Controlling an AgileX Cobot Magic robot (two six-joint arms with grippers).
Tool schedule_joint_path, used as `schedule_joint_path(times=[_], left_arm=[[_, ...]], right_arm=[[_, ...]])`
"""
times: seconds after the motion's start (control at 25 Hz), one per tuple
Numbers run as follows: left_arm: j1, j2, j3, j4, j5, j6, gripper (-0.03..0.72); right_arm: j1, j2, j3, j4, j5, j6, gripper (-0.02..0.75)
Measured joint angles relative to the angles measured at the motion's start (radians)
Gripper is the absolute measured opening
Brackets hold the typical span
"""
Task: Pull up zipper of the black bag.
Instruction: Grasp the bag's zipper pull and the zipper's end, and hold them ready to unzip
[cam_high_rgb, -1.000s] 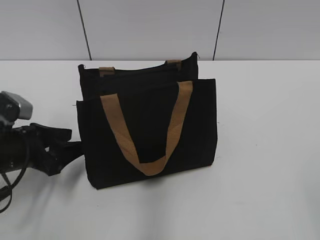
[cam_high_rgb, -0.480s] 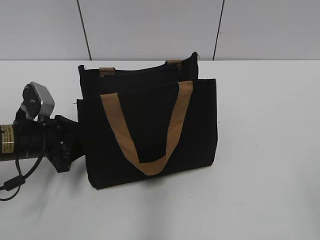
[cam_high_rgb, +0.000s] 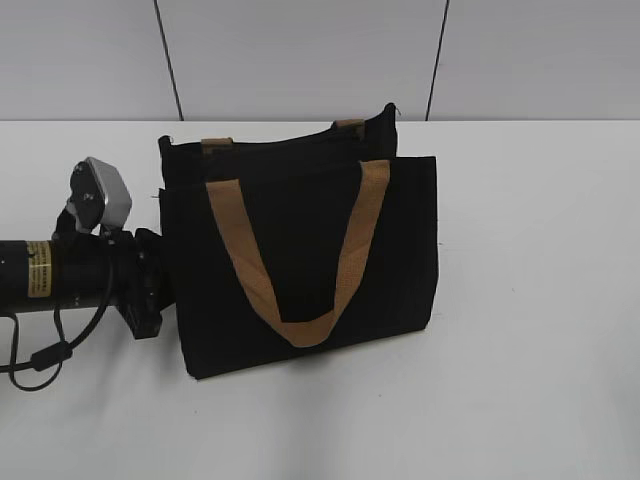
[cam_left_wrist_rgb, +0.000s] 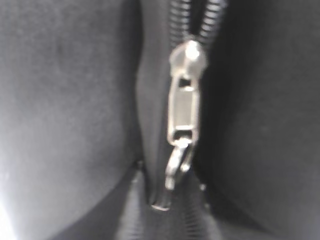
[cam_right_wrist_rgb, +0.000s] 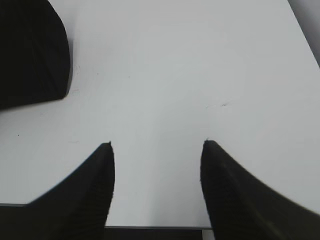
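Note:
The black bag (cam_high_rgb: 300, 250) stands upright on the white table, its tan handle hanging down the front. My left arm reaches in from the left, and its gripper (cam_high_rgb: 160, 290) is pressed against the bag's left end. In the left wrist view, the zipper's silver slider and pull tab (cam_left_wrist_rgb: 184, 107) fill the frame. The zip teeth are parted above the slider. My left gripper (cam_left_wrist_rgb: 167, 200) is closing around the tip of the pull tab. My right gripper (cam_right_wrist_rgb: 156, 145) is open and empty above bare table, with the bag's corner (cam_right_wrist_rgb: 30, 55) to its upper left. It is out of the exterior view.
The white table (cam_high_rgb: 520, 300) stretches to the right of the bag and in front of it. A grey panelled wall (cam_high_rgb: 300, 50) rises behind the table. The left arm's cable (cam_high_rgb: 40, 355) hangs over the table at the left edge.
My left arm has swung to the right until its gripper meets the bag's left end. The bag has shifted slightly to the right.

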Motion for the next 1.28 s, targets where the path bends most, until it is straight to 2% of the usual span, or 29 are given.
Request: schedule_joint_path(times=[0.16,0.28,0.56,0.68,0.96,1.12,1.28], left_arm=[[-0.008,0.007,-0.02,0.004,0.007,-0.003,0.176],[-0.011,0.008,-0.023,0.004,0.03,-0.032,0.073],[-0.014,-0.054,-0.023,0.014,0.122,-0.145,0.073],[-0.012,-0.153,-0.022,0.045,0.199,-0.292,0.073],[-0.011,-0.469,-0.022,0.192,0.296,-0.604,0.073],[-0.011,-0.644,-0.022,0.282,0.328,-0.756,0.071],[-0.011,-0.778,-0.022,0.336,0.339,-0.837,0.071]], right_arm=[[0.0,0.0,0.0,0.0,0.0,0.0,0.428],[0.0,0.0,0.0,0.0,0.0,0.0,0.428],[0.0,0.0,0.0,0.0,0.0,0.0,0.428],[0.0,0.0,0.0,0.0,0.0,0.0,0.428],[0.0,0.0,0.0,0.0,0.0,0.0,0.428],[0.0,0.0,0.0,0.0,0.0,0.0,0.428],[0.0,0.0,0.0,0.0,0.0,0.0,0.428]])
